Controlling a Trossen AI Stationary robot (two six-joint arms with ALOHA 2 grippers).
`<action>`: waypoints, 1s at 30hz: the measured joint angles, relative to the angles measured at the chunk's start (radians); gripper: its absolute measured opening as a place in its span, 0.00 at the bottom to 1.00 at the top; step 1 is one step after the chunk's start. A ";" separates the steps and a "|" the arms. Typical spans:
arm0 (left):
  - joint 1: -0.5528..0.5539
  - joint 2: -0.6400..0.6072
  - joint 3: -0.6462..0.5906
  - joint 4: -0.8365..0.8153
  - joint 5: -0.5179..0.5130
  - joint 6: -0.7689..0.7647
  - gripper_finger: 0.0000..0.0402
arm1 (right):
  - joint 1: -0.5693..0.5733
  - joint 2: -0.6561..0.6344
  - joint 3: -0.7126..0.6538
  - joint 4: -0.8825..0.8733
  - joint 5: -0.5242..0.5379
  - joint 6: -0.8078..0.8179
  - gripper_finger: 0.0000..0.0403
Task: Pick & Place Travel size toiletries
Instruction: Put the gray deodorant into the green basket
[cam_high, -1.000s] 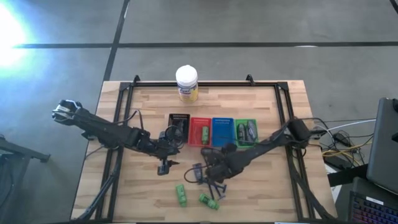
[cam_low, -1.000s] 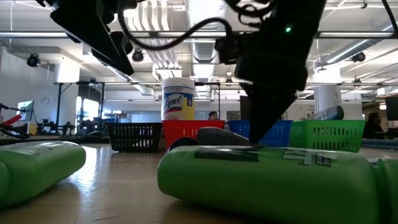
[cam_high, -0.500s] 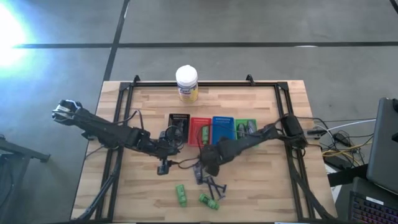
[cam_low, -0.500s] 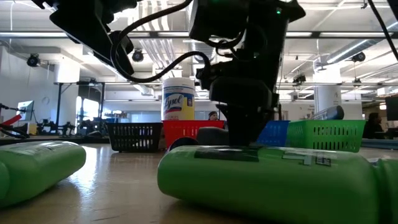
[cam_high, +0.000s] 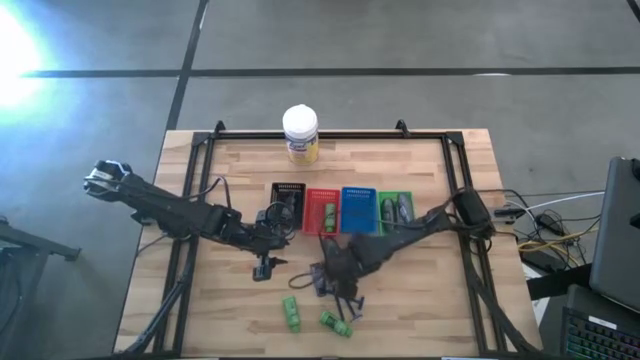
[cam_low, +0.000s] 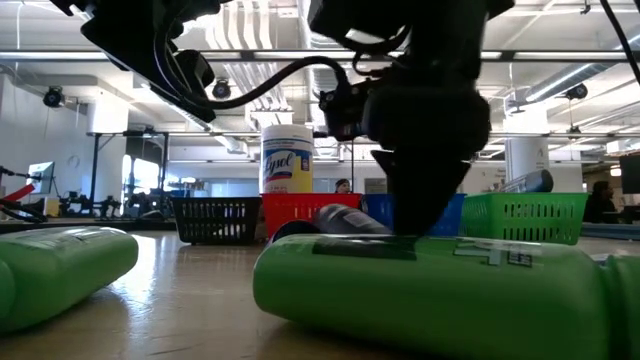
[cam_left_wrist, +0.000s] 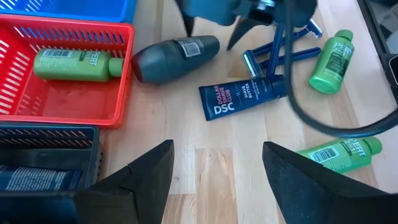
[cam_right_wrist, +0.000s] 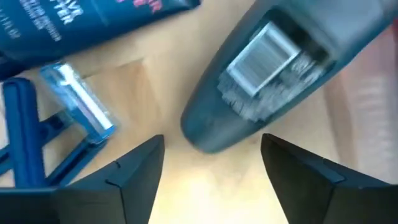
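The right gripper (cam_high: 322, 283) hangs low over the front middle of the wooden worktop (cam_high: 420, 310), its fingers (cam_right_wrist: 130, 174) spread apart and holding nothing. Just ahead of them lies a dark grey oval container (cam_right_wrist: 273, 74) on its side, a barcode label facing up; the fingers stand either side of its rounded end without closing on it, and whether they touch it I cannot tell. Beside the container rest the blue razors (cam_right_wrist: 56, 124) and a dark blue tube (cam_left_wrist: 245, 98) with white lettering, the razors fanned out across one another.

The left gripper (cam_high: 264, 266) hovers over the worktop in front of the black tray (cam_high: 288, 190), its fingers (cam_left_wrist: 146, 171) parted and empty.

Four trays stand in a row across the middle: black, then the red tray (cam_high: 316, 196), the blue tray (cam_high: 356, 192) and the green tray (cam_high: 394, 196). One green bottle (cam_left_wrist: 78, 64) lies inside the red tray, and two grey containers (cam_high: 398, 209) lie in the green one. Two more green bottles (cam_high: 291, 313) (cam_high: 334, 322) lie loose near the front edge (they fill the foreground of the low view).

A white-lidded jar (cam_high: 300, 133) with a yellow label stands upright at the back edge, well apart from everything else.
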 joint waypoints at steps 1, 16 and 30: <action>0.000 0.000 0.000 0.000 0.000 0.000 0.62 | 0.009 0.000 0.000 -0.001 0.001 0.025 0.64; 0.000 0.000 0.000 0.003 0.000 -0.003 0.62 | 0.009 -0.013 0.107 0.005 0.200 0.353 0.73; 0.000 0.000 -0.001 -0.008 0.000 0.016 0.62 | -0.081 0.036 0.084 0.051 0.169 0.531 0.87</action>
